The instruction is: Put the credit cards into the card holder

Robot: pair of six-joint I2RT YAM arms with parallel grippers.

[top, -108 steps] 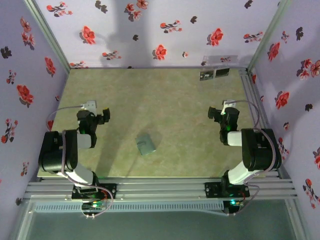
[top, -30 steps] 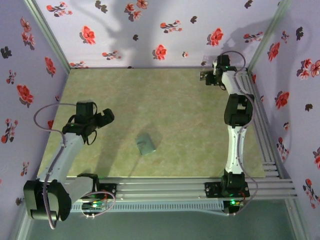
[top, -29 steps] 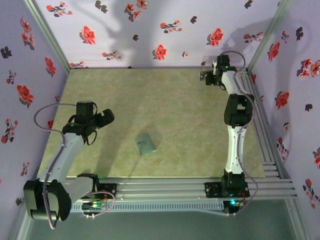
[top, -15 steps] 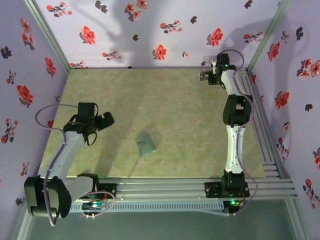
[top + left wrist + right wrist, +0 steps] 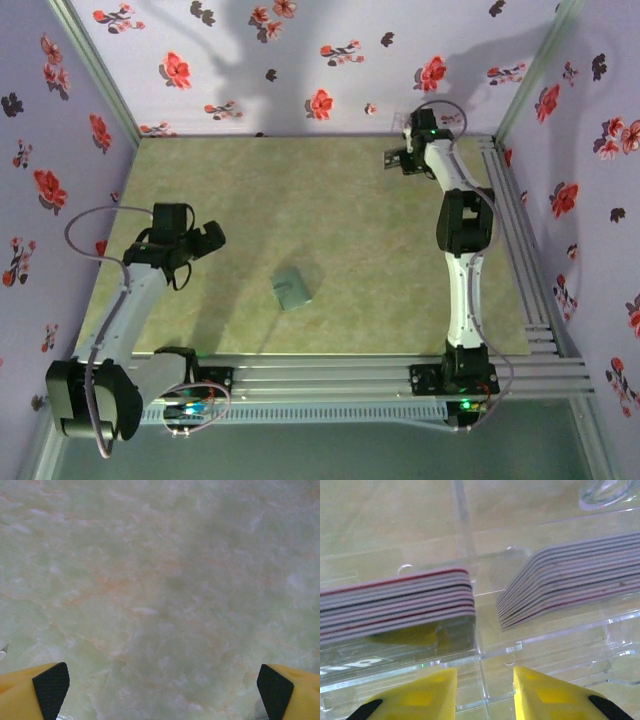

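Observation:
The credit cards stand on edge in two grey stacks with red and dark edges, one stack (image 5: 395,602) on the left and one (image 5: 570,580) on the right, in a clear acrylic tray (image 5: 545,635). My right gripper (image 5: 485,695) holds the tray, its yellow fingers (image 5: 420,695) a short gap apart astride the tray's thin clear divider, with its clear middle part gripped between them. From above, the right gripper (image 5: 402,157) reaches to the far right corner. The grey-teal card holder (image 5: 292,289) lies closed mid-table. My left gripper (image 5: 208,238) hovers wide open left of the holder, over bare table (image 5: 160,580).
Floral walls enclose the green marbled table (image 5: 320,200). A metal rail (image 5: 510,220) runs along the right edge beside the outstretched right arm. Open room lies between the card holder and the tray.
The right gripper's jaws have narrowed and it has shifted left along the far edge. The left arm has barely moved and the card holder lies where it was.

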